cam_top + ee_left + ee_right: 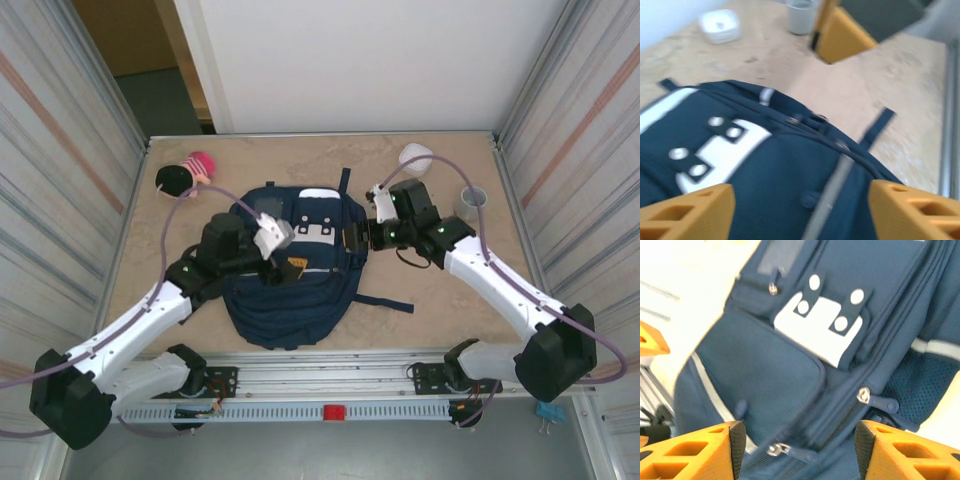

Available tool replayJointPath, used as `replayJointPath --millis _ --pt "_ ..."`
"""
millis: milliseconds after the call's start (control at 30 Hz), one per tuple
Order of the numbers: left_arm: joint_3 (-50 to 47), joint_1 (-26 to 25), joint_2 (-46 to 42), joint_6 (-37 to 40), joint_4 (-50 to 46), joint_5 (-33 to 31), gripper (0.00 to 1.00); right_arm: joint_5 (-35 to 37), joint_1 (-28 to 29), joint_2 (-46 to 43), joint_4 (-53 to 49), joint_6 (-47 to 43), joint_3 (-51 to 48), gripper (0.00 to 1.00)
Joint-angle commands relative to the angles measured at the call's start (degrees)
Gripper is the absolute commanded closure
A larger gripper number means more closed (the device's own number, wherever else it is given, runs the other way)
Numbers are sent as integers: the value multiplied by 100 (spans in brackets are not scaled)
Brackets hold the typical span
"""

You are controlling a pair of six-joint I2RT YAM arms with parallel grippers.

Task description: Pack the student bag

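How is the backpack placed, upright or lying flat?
Lying flat: the backpack rests on the table, white front patches facing up toward the overhead camera.

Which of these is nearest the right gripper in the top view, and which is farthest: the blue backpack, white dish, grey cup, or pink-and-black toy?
1. Blue backpack, directly beneath the right gripper.
2. White dish, behind it, and grey cup, to its right: too close to call.
3. Pink-and-black toy, far left corner.
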Motion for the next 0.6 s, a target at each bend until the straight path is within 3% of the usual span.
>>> replayJointPath --millis 0,67,200,367,567 --pt "712 61 1 -1235 -958 -1516 19 681 4 44 -821 761 641 40" --pt "1009 262 11 -1762 -1507 -2078 14 712 18 320 -1092 1025 979 39" --pt "1333 1151 25 -2768 -2420 -2229 12 902 180 901 -1503 1151 1509 37" --pt "1020 2193 214 -3302 -2786 -1557 12 772 416 1538 -1381 1274 1519 37" --pt "-71 2338 611 -3728 -1988 -847 14 688 737 2341 -1051 1505 992 37"
